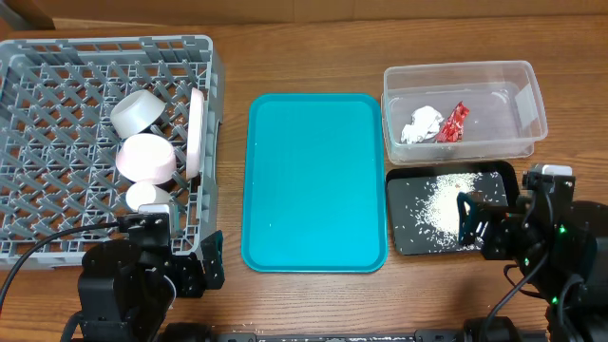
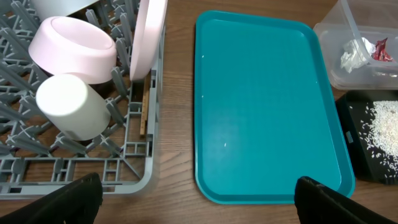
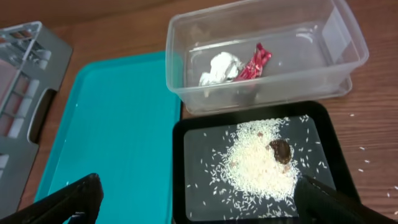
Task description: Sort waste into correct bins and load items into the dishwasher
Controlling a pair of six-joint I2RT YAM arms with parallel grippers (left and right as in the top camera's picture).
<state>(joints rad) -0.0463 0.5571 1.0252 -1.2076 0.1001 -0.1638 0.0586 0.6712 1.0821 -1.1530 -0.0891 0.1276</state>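
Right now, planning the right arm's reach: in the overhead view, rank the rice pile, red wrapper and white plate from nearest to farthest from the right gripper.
From the right gripper:
1. Rice pile, on the black tray right beside it.
2. Red wrapper, inside the clear tub beyond that tray.
3. White plate, on edge in the grey rack, across the teal tray.

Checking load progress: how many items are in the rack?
5, counting the chopsticks as one: bowl at the far end, pink bowl mid, cup nearest, plate on edge along the rack's right wall, chopsticks low beside the plate. Others could be hidden underneath.
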